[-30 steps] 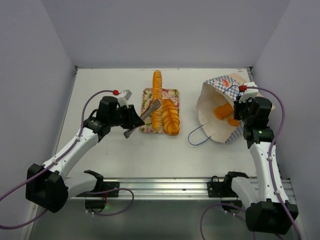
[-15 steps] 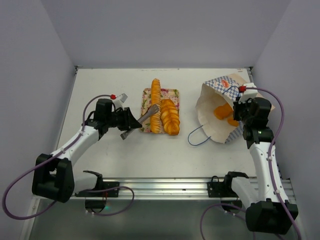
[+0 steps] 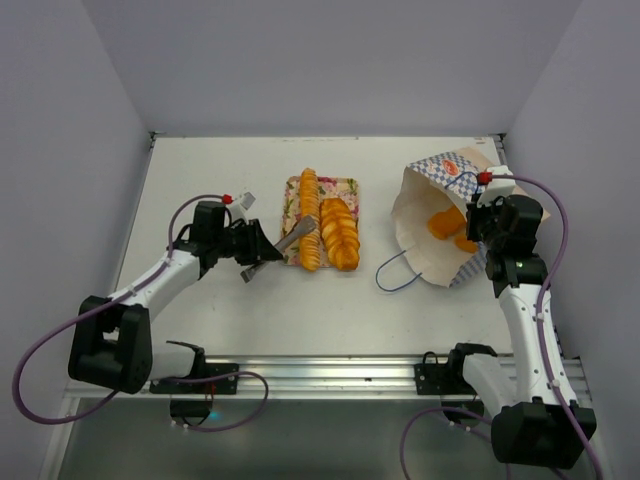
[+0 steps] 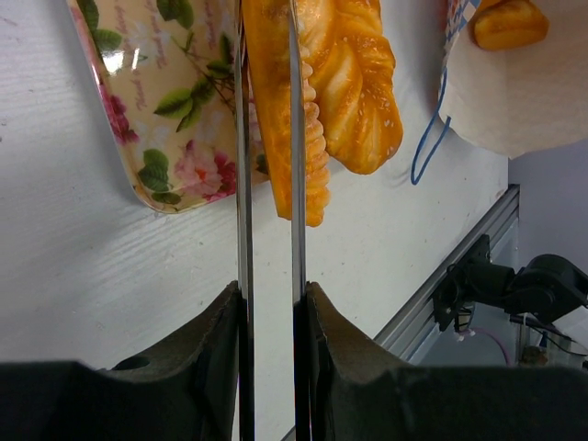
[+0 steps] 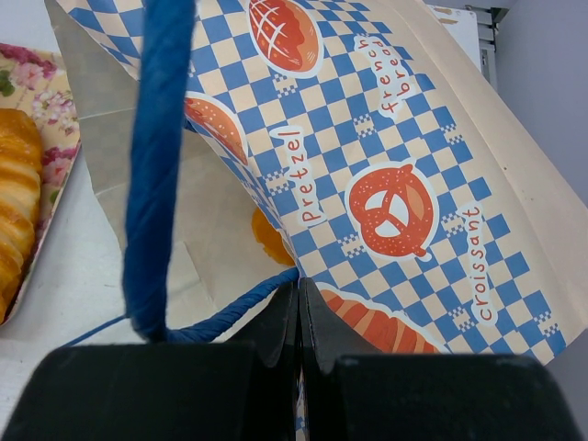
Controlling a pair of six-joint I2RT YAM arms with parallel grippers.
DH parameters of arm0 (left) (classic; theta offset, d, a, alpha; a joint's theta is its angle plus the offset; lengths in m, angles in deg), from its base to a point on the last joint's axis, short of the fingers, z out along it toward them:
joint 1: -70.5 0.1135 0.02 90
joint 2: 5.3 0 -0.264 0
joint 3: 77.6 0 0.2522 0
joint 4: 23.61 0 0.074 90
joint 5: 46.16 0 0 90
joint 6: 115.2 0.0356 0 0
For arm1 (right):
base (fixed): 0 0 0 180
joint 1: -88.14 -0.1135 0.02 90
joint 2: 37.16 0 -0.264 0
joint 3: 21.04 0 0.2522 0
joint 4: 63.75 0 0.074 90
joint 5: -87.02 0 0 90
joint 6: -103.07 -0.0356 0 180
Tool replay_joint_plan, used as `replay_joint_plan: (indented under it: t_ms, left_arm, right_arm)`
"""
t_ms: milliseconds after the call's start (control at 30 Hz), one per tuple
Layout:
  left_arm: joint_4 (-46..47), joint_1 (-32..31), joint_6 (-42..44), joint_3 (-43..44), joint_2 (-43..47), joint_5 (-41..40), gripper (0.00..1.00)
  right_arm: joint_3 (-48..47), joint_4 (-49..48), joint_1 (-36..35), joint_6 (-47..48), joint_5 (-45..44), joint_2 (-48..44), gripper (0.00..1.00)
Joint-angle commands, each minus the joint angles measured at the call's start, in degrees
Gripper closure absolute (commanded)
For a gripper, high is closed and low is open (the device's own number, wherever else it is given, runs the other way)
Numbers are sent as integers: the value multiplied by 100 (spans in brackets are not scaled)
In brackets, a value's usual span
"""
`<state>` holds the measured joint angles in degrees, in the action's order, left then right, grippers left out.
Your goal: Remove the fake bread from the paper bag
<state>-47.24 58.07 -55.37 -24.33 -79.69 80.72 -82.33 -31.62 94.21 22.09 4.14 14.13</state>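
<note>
My left gripper [image 3: 262, 250] [image 4: 268, 289] is shut on a pair of metal tongs [image 3: 295, 236] [image 4: 243, 184]. The tong blades pinch a long orange loaf of fake bread [image 3: 310, 225] [image 4: 271, 110], which lies on the flowered tray [image 3: 348, 186] [image 4: 156, 101] beside a ridged croissant [image 3: 341, 233] [image 4: 363, 92]. The paper bag [image 3: 425, 235] [image 5: 386, 184] lies on its side at the right, mouth toward the tray, with more orange bread [image 3: 447, 226] [image 5: 271, 241] inside. My right gripper [image 3: 482, 216] [image 5: 299, 289] is shut on the bag's checkered rim next to a blue cord handle [image 5: 156, 156].
The bag's other blue handle [image 3: 392, 275] loops out on the table toward the middle. Grey walls close in the table at the back and both sides. An aluminium rail [image 3: 330, 372] runs along the near edge between the arm bases.
The left arm has moved down, lowering the tongs and the long loaf toward the tray. The right arm and the bag have not moved.
</note>
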Motion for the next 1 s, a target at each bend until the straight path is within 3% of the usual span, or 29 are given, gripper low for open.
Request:
replay_joint_plan:
  t_ms: [0, 433, 967]
  left_arm:
    - [407, 47, 135, 22, -40, 205, 97]
    - [266, 56, 170, 110, -146, 91, 69]
    - [-147, 56, 310, 409, 3, -164, 53]
  right_arm:
    - [15, -211, 44, 12, 27, -84, 100]
    - [24, -202, 44, 21, 71, -93, 100]
    - [24, -211, 44, 21, 88, -101, 100]
